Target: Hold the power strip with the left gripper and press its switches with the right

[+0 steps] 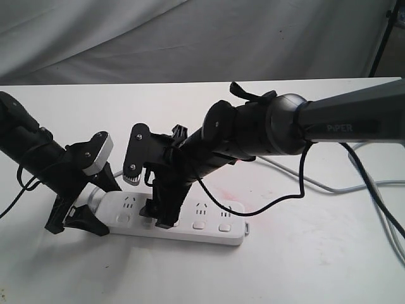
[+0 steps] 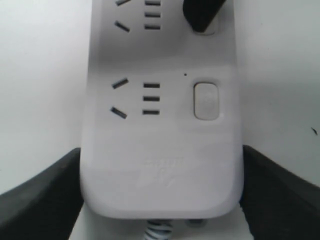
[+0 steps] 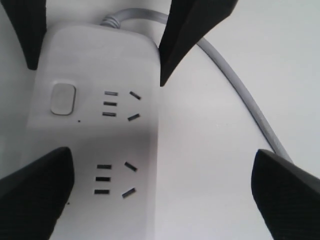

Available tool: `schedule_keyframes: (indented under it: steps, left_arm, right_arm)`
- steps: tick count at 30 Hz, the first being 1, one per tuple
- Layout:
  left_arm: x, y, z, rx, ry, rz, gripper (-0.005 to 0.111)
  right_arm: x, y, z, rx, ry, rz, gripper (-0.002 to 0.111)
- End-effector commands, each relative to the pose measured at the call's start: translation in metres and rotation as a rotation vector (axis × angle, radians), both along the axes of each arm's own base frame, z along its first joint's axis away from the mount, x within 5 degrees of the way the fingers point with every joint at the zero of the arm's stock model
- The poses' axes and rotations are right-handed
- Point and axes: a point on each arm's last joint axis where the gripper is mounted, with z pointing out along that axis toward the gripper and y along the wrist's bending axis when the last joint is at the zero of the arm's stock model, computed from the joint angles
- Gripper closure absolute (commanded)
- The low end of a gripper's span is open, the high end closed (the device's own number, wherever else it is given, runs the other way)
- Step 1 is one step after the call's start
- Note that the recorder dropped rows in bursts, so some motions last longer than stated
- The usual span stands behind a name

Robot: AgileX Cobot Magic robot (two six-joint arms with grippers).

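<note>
The white power strip (image 1: 209, 212) lies flat near the table's front. My left gripper (image 1: 101, 202) is shut on its cord end, and in the left wrist view its black fingers (image 2: 40, 200) press both long sides of the power strip (image 2: 160, 150). My right gripper (image 1: 159, 214) is open, jaws wide apart. One of its fingertips (image 2: 200, 15) hovers over the second switch and hides it; the other finger (image 3: 290, 195) hangs over bare table beside the power strip (image 3: 100, 135). The first switch (image 2: 206, 100) (image 3: 63, 99) is uncovered. Two more switches (image 1: 199, 225) show to the right.
The strip's grey cord (image 3: 240, 90) curves away across the white table (image 1: 304, 266) to the right (image 1: 329, 185). A black cable (image 1: 297, 183) hangs from the right arm. Grey cloth (image 1: 190, 38) backs the table's far edge.
</note>
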Motion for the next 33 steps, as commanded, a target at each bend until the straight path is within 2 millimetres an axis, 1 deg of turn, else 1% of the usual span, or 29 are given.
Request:
schedule_keyframes:
  steps: [1, 14, 19, 33]
  left_arm:
    - [-0.001, -0.002, 0.000, -0.002, 0.000, -0.002, 0.107]
    - [-0.001, -0.002, 0.000, -0.002, 0.000, -0.002, 0.107]
    - [-0.001, -0.002, 0.000, -0.002, 0.000, -0.002, 0.107]
    - [-0.001, -0.002, 0.000, -0.002, 0.000, -0.002, 0.107]
  right_arm:
    - [-0.004, -0.001, -0.001, 0.000, 0.021, 0.013, 0.020]
    - [-0.004, -0.001, 0.004, 0.017, 0.016, 0.003, 0.020]
    - [-0.006, 0.000, 0.013, 0.041, 0.021, 0.002, 0.020]
    - [-0.006, 0.000, 0.012, 0.032, 0.023, 0.014, 0.020]
